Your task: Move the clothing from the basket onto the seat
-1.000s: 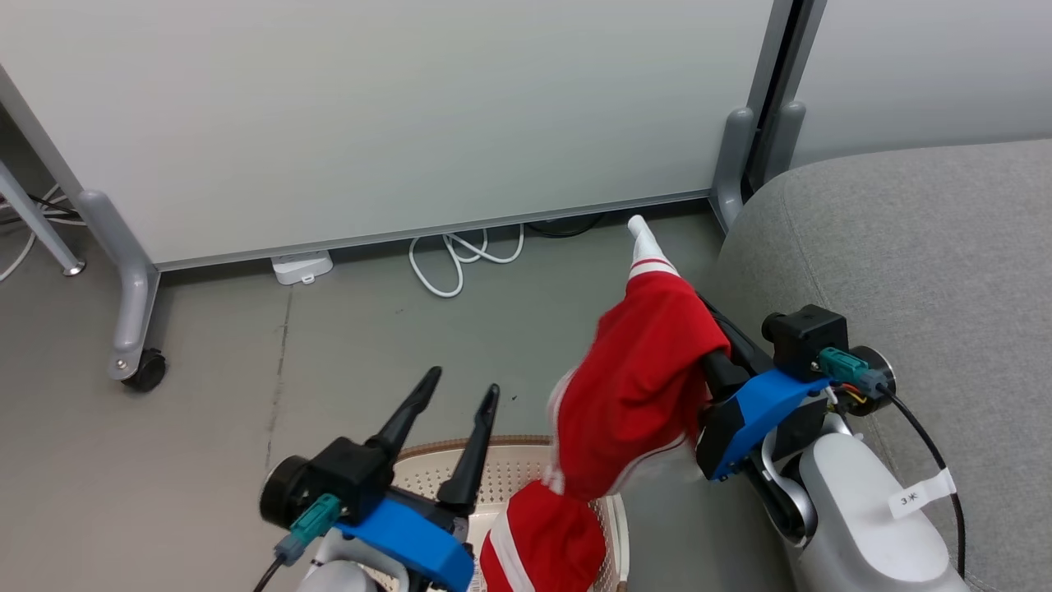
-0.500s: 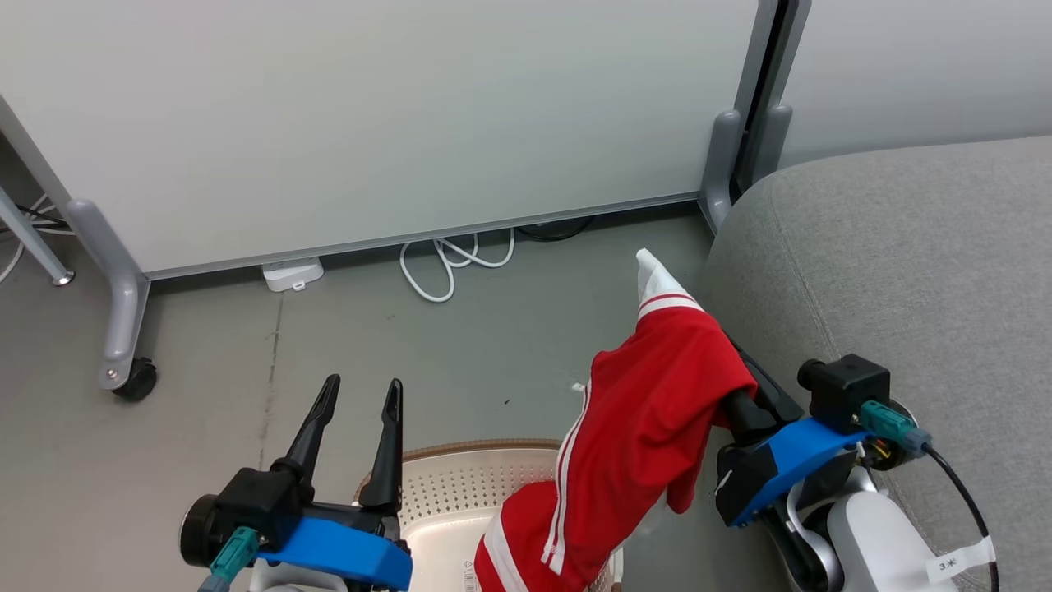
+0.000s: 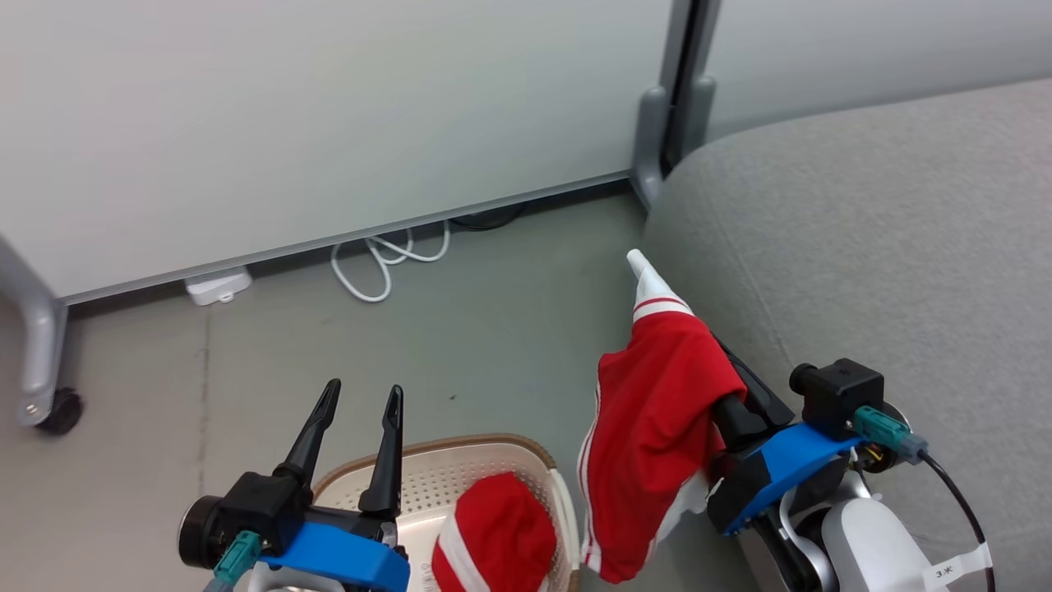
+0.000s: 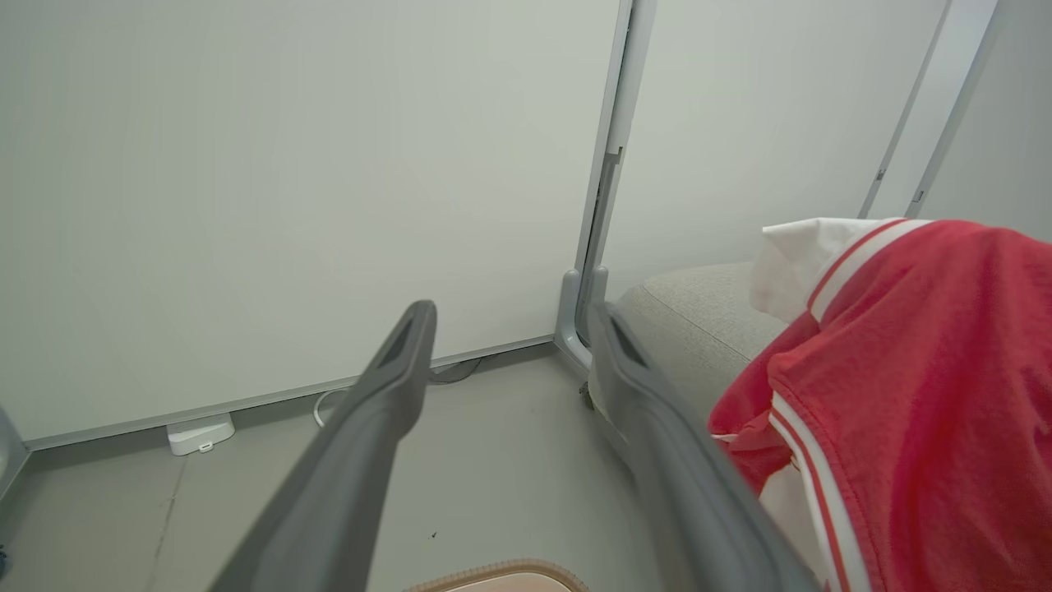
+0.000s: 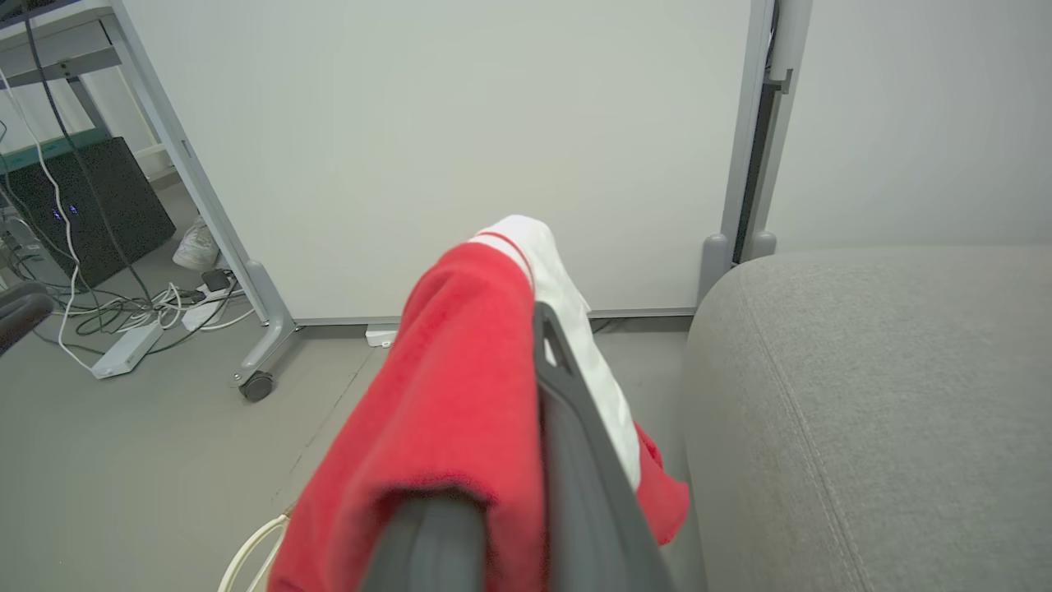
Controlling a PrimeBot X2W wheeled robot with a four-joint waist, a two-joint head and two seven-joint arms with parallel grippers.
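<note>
My right gripper (image 5: pixel 534 329) is shut on a red clothing piece (image 3: pixel 653 427) with white stripes. The cloth drapes over its dark fingers (image 3: pixel 744 386) and hangs free above the floor, between the basket (image 3: pixel 427 448) and the grey seat (image 3: pixel 863 247). The same garment (image 5: pixel 460 395) hides one finger in the right wrist view, with the seat (image 5: pixel 863 395) just to its right. A second red clothing piece (image 3: pixel 493 538) lies bunched in the cream basket. My left gripper (image 3: pixel 364 388) stands open over the basket's far left rim. The left gripper (image 4: pixel 511 312) holds nothing, and the held garment (image 4: pixel 904 370) hangs at its right.
White partition panels on grey feet stand behind, with a caster (image 3: pixel 62 411) at the left. A white cable (image 3: pixel 378 263) and a white adapter (image 3: pixel 218 285) lie on the grey floor by the panel. Cables and a power strip (image 5: pixel 123 349) lie further left.
The head camera has swung right. The held garment's lower end has lifted out of the basket and now hangs free beside it. The second garment stays bunched in the basket.
</note>
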